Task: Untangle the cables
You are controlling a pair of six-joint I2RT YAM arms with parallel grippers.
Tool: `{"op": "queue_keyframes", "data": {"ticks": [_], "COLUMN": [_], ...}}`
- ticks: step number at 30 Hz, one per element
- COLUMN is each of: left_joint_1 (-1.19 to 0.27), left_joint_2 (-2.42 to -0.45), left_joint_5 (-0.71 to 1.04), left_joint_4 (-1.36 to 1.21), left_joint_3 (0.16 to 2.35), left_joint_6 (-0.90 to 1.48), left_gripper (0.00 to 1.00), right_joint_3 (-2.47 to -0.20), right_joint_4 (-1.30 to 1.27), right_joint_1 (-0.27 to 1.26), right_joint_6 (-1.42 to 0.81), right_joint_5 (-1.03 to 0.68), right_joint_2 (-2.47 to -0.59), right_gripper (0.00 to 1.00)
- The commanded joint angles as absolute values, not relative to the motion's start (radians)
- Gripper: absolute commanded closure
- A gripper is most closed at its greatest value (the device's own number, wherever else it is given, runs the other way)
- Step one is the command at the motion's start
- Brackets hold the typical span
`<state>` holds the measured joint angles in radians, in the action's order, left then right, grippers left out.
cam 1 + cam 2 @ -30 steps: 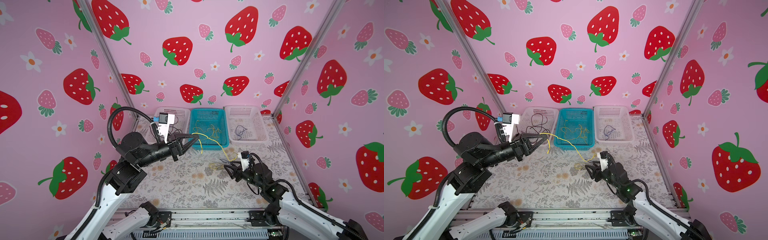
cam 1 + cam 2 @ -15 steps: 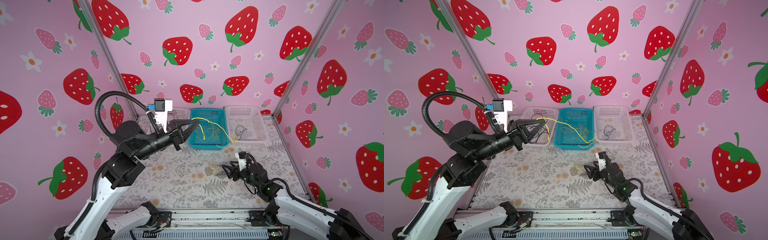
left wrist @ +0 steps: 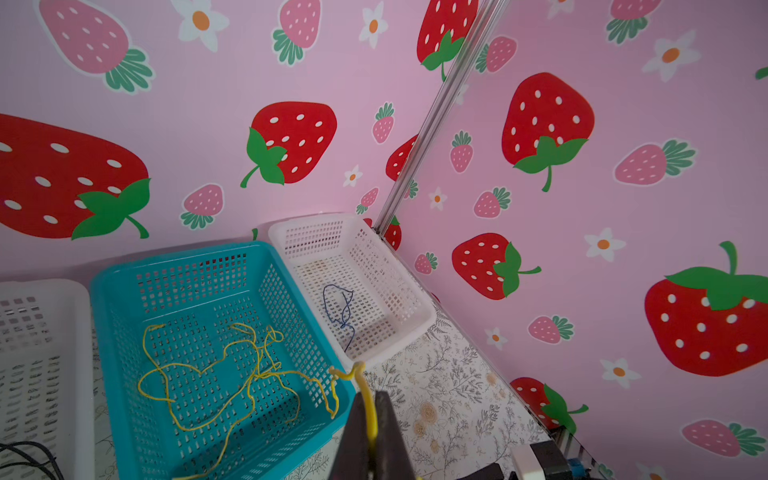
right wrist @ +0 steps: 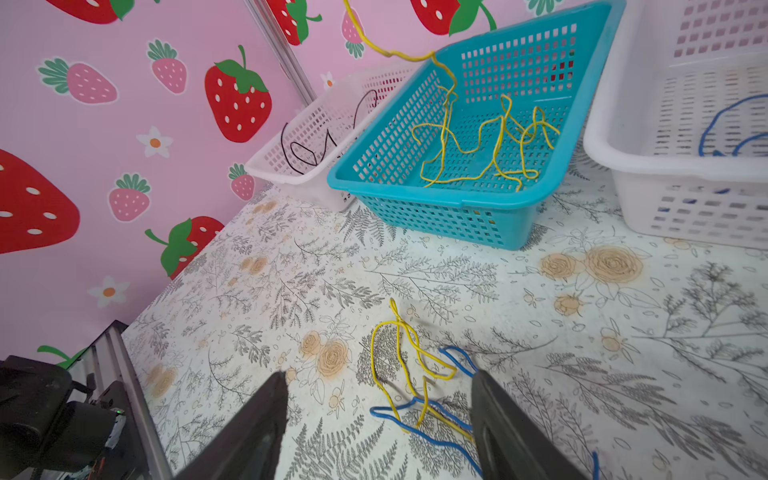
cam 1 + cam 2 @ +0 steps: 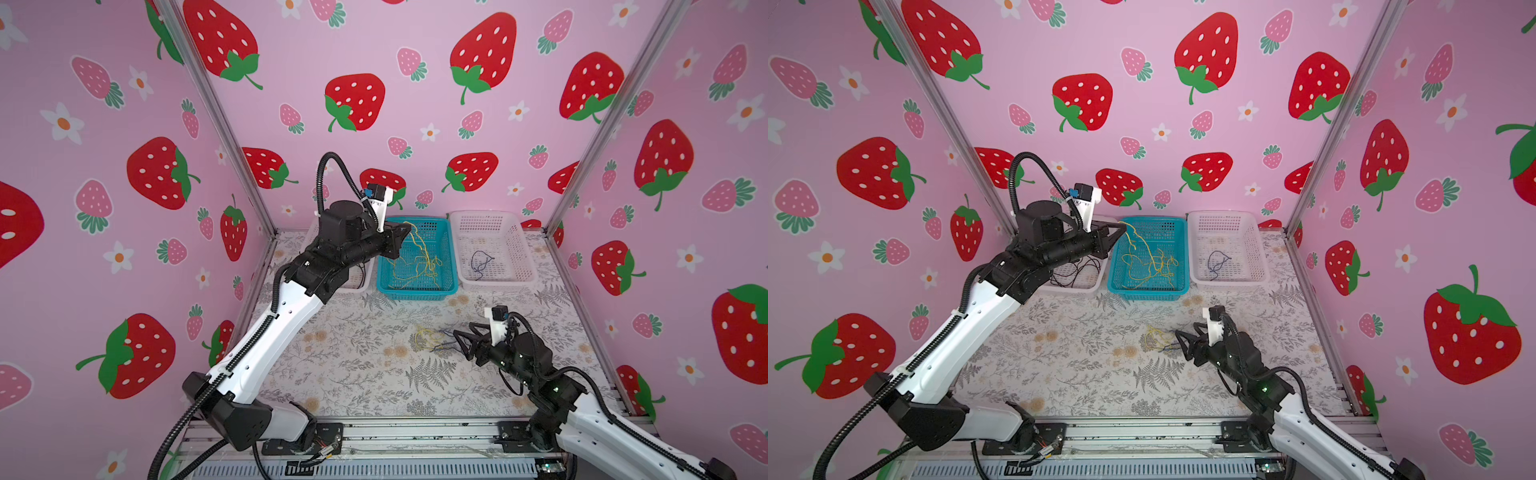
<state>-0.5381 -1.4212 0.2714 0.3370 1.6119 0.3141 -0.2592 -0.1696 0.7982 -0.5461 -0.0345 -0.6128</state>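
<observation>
My left gripper (image 5: 405, 226) (image 3: 371, 399) is shut on one end of a yellow cable (image 3: 357, 370). It is held above the teal basket (image 5: 415, 293), and the cable hangs into the loose yellow cables (image 5: 1150, 266) lying inside. On the floral table, a small tangle of yellow and blue cables (image 5: 432, 338) (image 4: 415, 386) lies flat. My right gripper (image 5: 457, 338) (image 4: 378, 378) stands open low over the tangle, a finger on each side, holding nothing.
A white basket (image 5: 494, 282) right of the teal one holds a dark blue cable (image 3: 338, 307). Another white basket (image 4: 291, 174) on the left holds black cables (image 5: 1077, 270); in a top view my left arm hides most of it. Pink walls close three sides.
The left gripper came down and swung back over the teal basket with the yellow cable, which came free of the table tangle. The right gripper opened a little wider and stayed by the tangle.
</observation>
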Motion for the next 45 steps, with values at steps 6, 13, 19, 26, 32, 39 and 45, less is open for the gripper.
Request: {"op": "queue_keyframes", "data": {"ticks": [6,13,19,26,32,39,45], "left_joint_1": [-0.514,-0.499,-0.489,-0.469,-0.468,-0.457,-0.457], "left_joint_2": [-1.611,-1.867,-1.995,-2.043,-2.05,-2.004,-1.916], "left_joint_5": [0.273,0.287,0.301,0.301,0.296,0.261,0.274], "left_joint_4": [0.234,0.294,0.338,0.375,0.428,0.482,0.52], "left_joint_3": [1.519,1.6,1.667,1.67,1.693,1.72,1.763], "left_joint_6": [0.321,0.301,0.301,0.285,0.266,0.231,0.215], "left_gripper": [1.0,1.0,1.0,1.0,0.89,0.43,0.18], "right_joint_3": [-0.262,-0.282,-0.288,-0.28,-0.294,-0.296,-0.313], "right_joint_4": [-0.092,-0.105,-0.148,-0.187,-0.216,-0.241,-0.214], "right_joint_1": [0.802,0.803,0.802,0.803,0.803,0.802,0.802], "right_joint_6": [-0.601,-0.662,-0.669,-0.655,-0.646,-0.634,-0.617], "right_joint_5": [0.034,0.084,0.084,0.105,0.103,0.109,0.12], "right_joint_2": [-0.719,-0.843,-1.001,-1.058,-1.116,-1.145,-1.121], "right_gripper": [0.31,0.35,0.39,0.44,0.5,0.62,0.81]}}
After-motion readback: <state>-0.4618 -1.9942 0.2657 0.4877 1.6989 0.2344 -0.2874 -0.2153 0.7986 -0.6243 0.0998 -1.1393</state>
